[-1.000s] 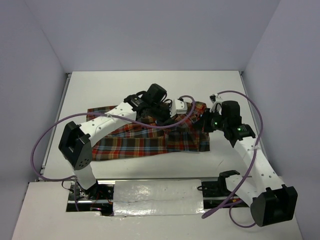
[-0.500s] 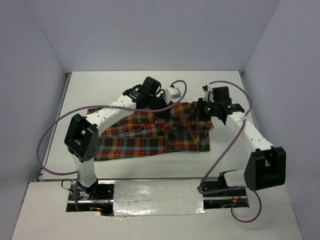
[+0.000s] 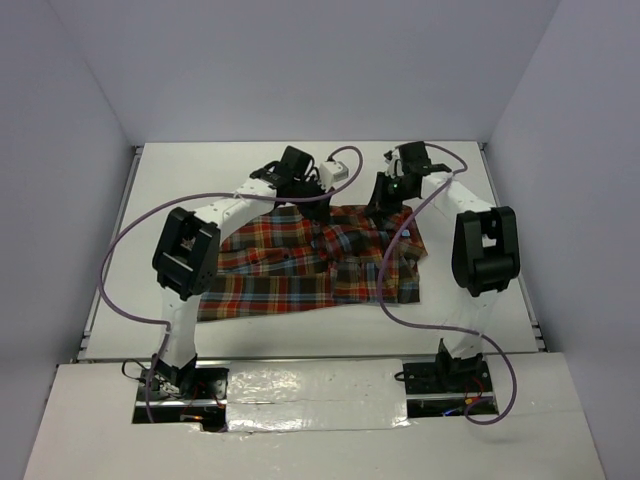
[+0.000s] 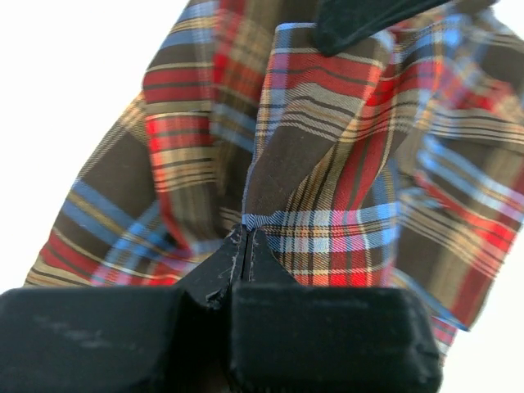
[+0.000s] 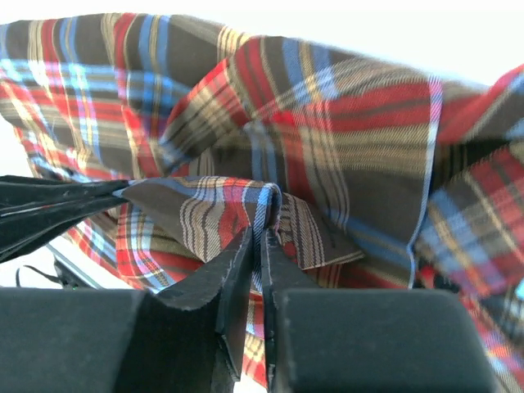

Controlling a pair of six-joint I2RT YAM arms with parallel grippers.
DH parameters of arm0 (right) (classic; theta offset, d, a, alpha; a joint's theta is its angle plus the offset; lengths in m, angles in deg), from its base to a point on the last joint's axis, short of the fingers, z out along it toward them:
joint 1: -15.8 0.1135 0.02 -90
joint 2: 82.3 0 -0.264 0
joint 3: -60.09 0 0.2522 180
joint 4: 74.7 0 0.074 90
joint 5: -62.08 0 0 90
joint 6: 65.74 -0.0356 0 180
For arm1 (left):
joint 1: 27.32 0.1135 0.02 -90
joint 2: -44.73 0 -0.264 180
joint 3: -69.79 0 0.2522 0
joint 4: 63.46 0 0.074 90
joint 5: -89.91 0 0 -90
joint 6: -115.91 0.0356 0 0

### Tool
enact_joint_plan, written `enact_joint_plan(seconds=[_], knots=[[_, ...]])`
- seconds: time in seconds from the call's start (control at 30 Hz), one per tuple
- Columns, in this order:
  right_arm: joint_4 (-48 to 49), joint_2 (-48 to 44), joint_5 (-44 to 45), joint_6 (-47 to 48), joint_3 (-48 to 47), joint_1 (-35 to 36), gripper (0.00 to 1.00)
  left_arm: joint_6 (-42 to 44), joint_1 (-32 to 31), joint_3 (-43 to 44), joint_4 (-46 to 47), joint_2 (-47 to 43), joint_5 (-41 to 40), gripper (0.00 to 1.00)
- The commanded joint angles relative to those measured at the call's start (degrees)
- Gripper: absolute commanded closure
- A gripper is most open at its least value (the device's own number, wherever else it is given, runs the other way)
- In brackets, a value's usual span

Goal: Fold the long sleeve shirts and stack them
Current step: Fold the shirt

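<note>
Records shirt [image 3: 280, 272] lying on the surface [image 3: 200, 175], bunched toward its far edge. Notes left tool [image 4: 242, 237] clamped on cloth, right tool [image 5: 260, 233] clamped on a neighbouring fold. Judges both grips meant to spread the bunched part for folding.

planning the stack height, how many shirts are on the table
1: a plaid shirt spread across the middle of the table, its far edge pinched by the left fingers and right fingers. Another could lie hidden beneath it.

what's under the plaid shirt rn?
Only white table shows around the red-orange, brown and blue plaid flannel shirt. The left pincer and right pincer pinch its far edge. Anything beneath the cloth is covered.
</note>
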Motion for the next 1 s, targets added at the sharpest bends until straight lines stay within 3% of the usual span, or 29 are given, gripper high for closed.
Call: enact_joint_plan(seconds=[0.0,0.13,0.27,0.4,0.6,0.67,0.7,0.8,0.97], knots=[[-0.2,2.4,-1.0,-0.2,-5.0,0.0,0.82,0.1,1.0,1.4,4.6,1.7,-1.4,1.0],[2.5,4.8,1.5,-1.7,-8.1,0.1,0.81,-0.2,1.0,1.4,7.9,4.2,-2.3,1.0],[4.6,4.1,3.7,-1.7,-7.8,0.0,0.66,-0.6,1.0,0.5,11.5,5.4,-3.1,1.0],[8.5,-2.0,8.5,-1.5,-0.1,-0.1,0.54,0.0,1.0,0.4,15.0,7.0,-5.6,1.0],[19.4,-13.8,11.0,-4.1,15.7,0.4,0.54,3.0,1.0,0.0,17.2,8.0,-7.8,0.99],[22.8,-15.9,11.4,-4.8,18.4,0.6,0.55,3.4,0.9,0.1,16.9,8.3,-7.0,0.84],[23.5,-16.1,11.2,-5.2,20.0,0.6,0.55,3.6,0.9,0.1,16.5,8.3,-6.7,0.67],[24.1,-17.2,12.1,-6.0,22.0,1.1,0.58,3.5,0.9,0.6,15.5,8.0,-6.3,0.47],[27.6,-20.4,11.9,-7.2,23.8,1.1,0.75,2.2,0.9,5.0,10.4,5.9,-6.6,0.39]])
